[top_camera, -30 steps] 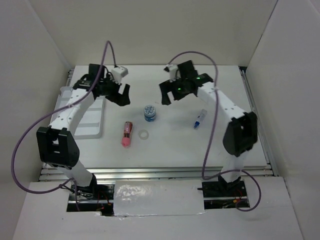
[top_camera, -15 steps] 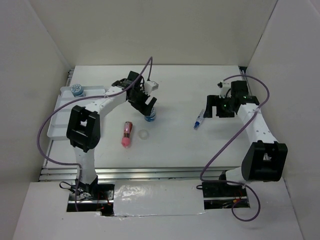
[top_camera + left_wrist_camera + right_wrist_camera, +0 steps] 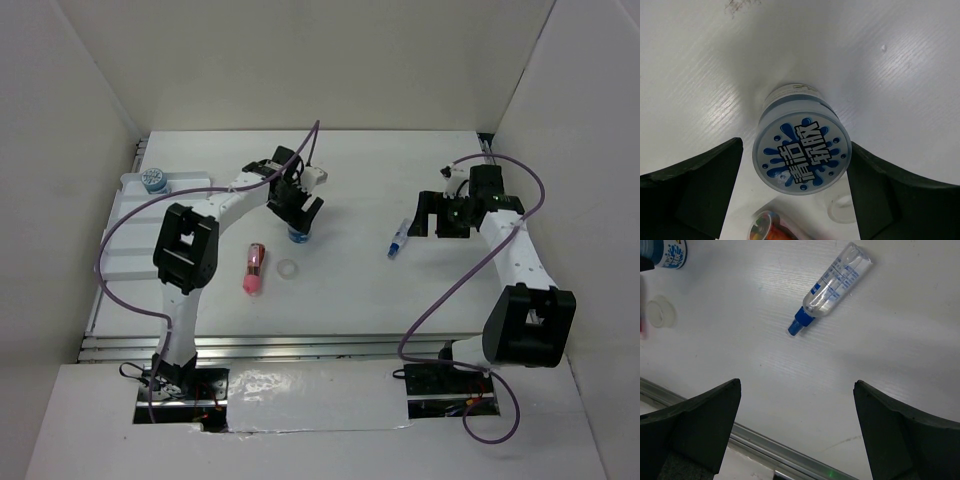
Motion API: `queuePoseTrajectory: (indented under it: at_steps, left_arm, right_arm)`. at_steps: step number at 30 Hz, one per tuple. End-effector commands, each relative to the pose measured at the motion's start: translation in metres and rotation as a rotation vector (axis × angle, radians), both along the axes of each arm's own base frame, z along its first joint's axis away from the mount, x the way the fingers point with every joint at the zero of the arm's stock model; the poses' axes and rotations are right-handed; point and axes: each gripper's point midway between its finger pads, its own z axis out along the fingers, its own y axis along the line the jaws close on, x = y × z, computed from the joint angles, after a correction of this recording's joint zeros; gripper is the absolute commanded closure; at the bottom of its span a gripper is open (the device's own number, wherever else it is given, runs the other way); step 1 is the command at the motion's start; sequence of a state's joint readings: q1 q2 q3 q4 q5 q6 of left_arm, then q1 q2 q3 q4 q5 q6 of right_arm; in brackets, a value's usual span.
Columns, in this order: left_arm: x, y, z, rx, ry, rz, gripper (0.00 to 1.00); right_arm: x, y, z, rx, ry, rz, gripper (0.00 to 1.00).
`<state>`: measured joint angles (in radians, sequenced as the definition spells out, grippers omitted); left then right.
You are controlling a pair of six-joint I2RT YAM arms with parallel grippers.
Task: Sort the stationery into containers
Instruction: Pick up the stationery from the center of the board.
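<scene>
A round blue pot (image 3: 800,152) with a white patterned top stands at mid table (image 3: 298,235). My left gripper (image 3: 795,147) is open and straddles it, one finger on each side, the right finger almost touching. A second blue pot (image 3: 153,180) sits in the far corner of the white tray (image 3: 125,260). A pink stubby cylinder (image 3: 254,268) and a small white ring (image 3: 288,269) lie just in front of the straddled pot. My right gripper (image 3: 797,385) is open over bare table, with the clear-blue tube (image 3: 832,287) lying beside it (image 3: 400,239).
White walls close in the table on the left, back and right. A metal rail (image 3: 765,450) runs along the near edge. The purple cables (image 3: 460,280) loop over both arms.
The left arm swung from beside the tray to the middle pot and lowered its fingers around it. The right arm moved away from the centre to the right, next to the tube.
</scene>
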<state>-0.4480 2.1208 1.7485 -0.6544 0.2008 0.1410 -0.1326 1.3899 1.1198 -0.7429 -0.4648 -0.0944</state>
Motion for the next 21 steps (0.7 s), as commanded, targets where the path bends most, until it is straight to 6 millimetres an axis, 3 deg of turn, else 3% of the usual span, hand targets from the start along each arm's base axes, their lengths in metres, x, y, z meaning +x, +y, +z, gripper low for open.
queuePoseTrajectory:
  at_steps: [1, 10, 14, 17, 18, 20, 21]
  left_arm:
    - [0.006, 0.003, 0.001, 0.013, -0.016, 0.032, 0.08]
    - [0.007, 0.003, 0.014, -0.005, -0.048, 0.041, 0.42]
    - [0.012, 0.015, 0.036, -0.021, -0.079, 0.066, 0.53]
    - [0.025, 0.046, 0.063, -0.060, -0.094, 0.140, 0.56]
    - [0.036, 0.070, 0.076, -0.070, -0.107, 0.194, 0.57]
    - [0.046, 0.098, 0.092, -0.075, -0.128, 0.253, 0.60]
    - [0.059, 0.128, 0.107, -0.071, -0.166, 0.307, 0.60]
  right_arm:
    - [0.009, -0.001, 0.016, 0.009, -0.063, 0.010, 0.00]
    - [0.004, 0.001, 0.005, 0.021, -0.037, 0.015, 0.00]
    - [0.001, 0.000, 0.003, 0.011, -0.034, 0.021, 0.00]
    - [-0.004, 0.002, -0.003, 0.009, -0.022, 0.032, 0.00]
    - [-0.005, 0.003, -0.003, 0.008, -0.023, 0.034, 0.00]
    - [-0.009, 0.006, -0.010, 0.004, -0.009, 0.046, 0.00]
    - [-0.009, 0.005, -0.011, -0.005, -0.017, 0.043, 0.00]
